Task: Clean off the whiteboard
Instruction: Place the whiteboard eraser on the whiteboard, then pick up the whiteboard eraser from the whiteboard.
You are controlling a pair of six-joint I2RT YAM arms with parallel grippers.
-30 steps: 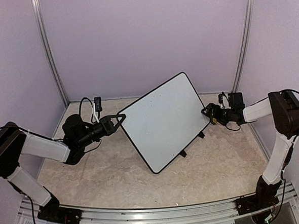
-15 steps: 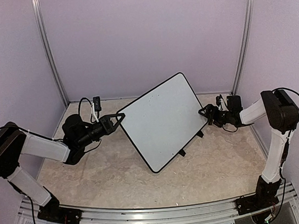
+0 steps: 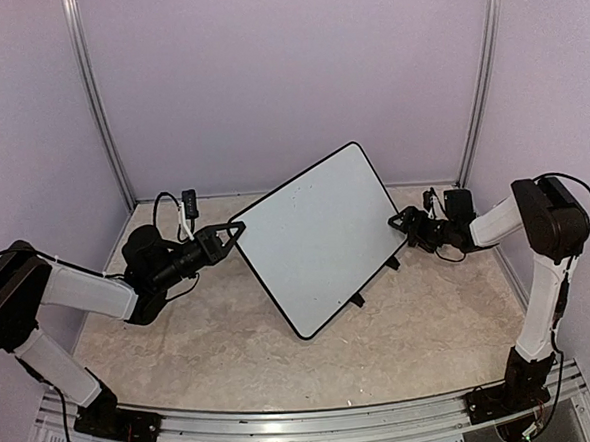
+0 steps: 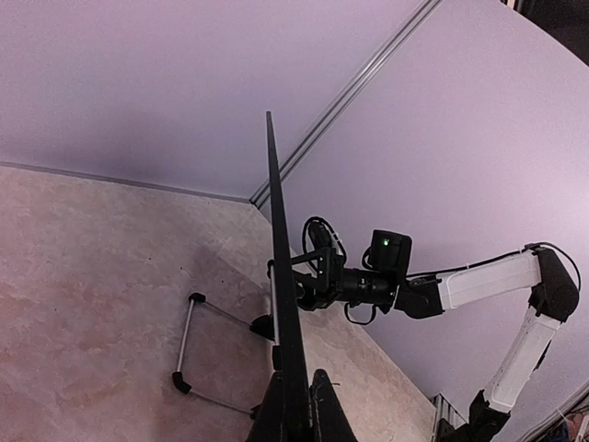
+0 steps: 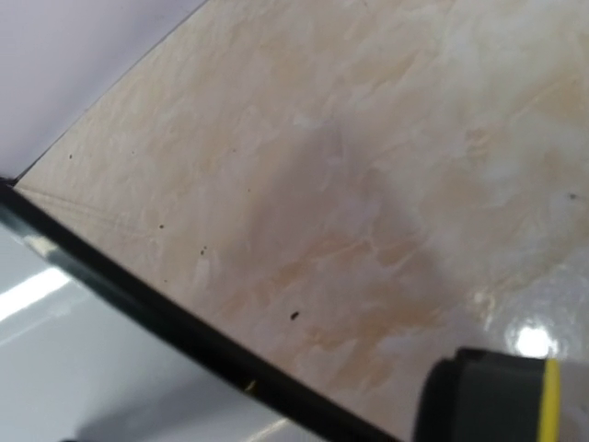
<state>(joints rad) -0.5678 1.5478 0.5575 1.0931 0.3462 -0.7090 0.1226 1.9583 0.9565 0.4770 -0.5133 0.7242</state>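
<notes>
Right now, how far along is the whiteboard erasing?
Not started: the whiteboard face looks almost clean from above; faint marks may be too small to see. In hand: left gripper clamps its left corner, right gripper sits at the right edge. Left: take the eraser, wipe the board, then release.

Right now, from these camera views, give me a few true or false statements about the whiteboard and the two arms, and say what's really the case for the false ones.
1. The left gripper has its fingers shut on the rim of the whiteboard. True.
2. The whiteboard lies flat on the table. False: it stands tilted, propped up from behind.
3. The wire stand on the board's back has its feet on the table. True.
4. The right gripper is drawn back by its base, far from the board. False: the right arm reaches out, and its gripper is at the board's right edge, opposite the left gripper.
</notes>
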